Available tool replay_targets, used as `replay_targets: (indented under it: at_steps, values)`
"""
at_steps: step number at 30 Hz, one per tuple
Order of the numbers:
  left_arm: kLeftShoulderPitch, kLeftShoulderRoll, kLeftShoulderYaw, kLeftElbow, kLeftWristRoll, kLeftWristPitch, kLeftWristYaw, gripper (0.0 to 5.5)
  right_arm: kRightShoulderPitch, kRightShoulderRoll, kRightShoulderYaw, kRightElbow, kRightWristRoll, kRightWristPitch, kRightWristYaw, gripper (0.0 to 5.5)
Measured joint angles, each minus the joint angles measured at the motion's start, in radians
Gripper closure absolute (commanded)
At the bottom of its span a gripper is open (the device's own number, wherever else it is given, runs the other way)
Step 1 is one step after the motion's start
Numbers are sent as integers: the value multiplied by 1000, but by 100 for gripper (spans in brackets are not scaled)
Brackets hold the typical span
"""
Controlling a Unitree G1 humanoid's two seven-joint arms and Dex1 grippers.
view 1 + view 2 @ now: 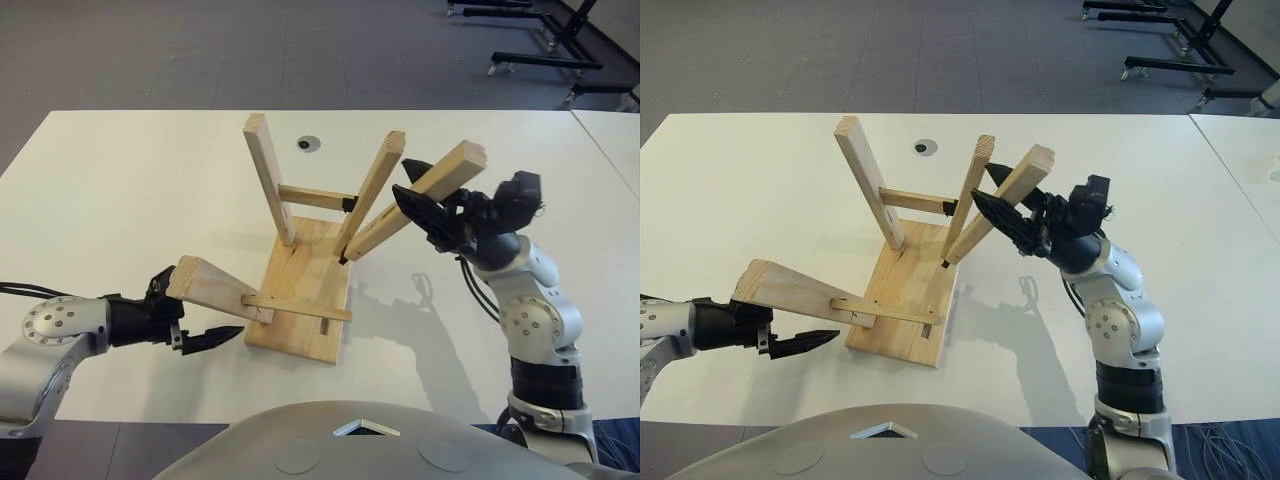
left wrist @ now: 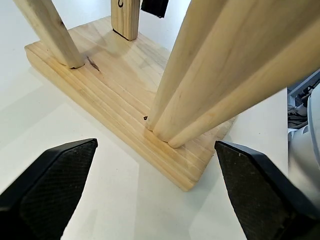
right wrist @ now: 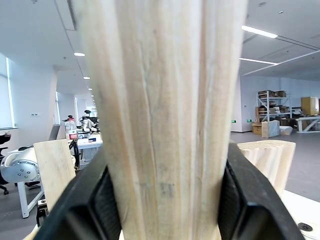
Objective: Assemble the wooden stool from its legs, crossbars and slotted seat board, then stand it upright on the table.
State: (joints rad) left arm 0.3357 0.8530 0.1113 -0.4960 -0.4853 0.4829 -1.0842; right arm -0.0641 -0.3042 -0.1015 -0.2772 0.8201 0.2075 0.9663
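Gripping a tilted loose leg (image 1: 380, 228) — right jaws; left jaws wide apart, empty.

White table (image 1: 120, 180), grey carpet floor (image 1: 200, 50), black wheeled frames (image 1: 545, 58) beyond.

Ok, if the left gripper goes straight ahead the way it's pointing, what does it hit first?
Most likely the seat board, at its near edge under the leaning leg. The left gripper has its fingers open toward that corner; depth is unclear.
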Motion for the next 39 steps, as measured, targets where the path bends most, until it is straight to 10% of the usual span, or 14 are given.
replay_targets:
  at_steps: [11, 39]
  values:
    - [-292, -126, -214, 191, 155, -91, 89, 118, -174, 90, 18, 271, -110, -168, 45, 345]
    - [-210, -105, -106, 143, 101, -78, 105, 118, 222, -91, -70, -199, 148, 83, 64, 345]
